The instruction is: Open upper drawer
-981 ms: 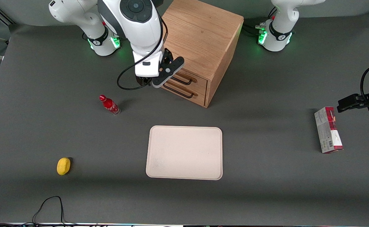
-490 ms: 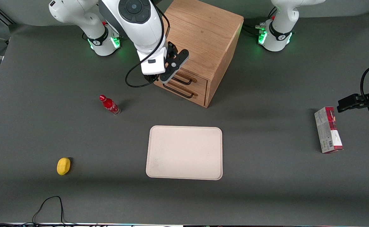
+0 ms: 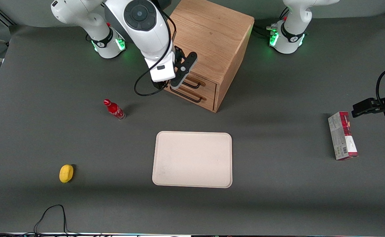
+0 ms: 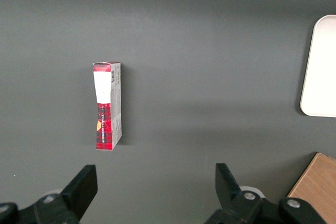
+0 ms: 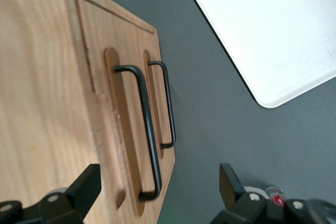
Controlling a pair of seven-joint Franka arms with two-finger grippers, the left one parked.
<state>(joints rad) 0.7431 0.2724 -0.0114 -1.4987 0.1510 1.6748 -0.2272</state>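
From the front, I have the gripper [image 3: 166, 86] hovering just in front of the cabinet [image 3: 212, 39], at about half past eleven from the tray [image 3: 192, 159]. The upper drawer [image 3: 195, 82] is shut: this is the approach. From the right wrist, fingers [image 5: 86, 187] spread wide straddle its handle [image 5: 144, 129], untouched. Next I'd close in and clamp.

arm [image 3: 143, 29]: glossy white, dark grey joint cap | cable: black loop | tool [image 3: 176, 74]: black, open fingers
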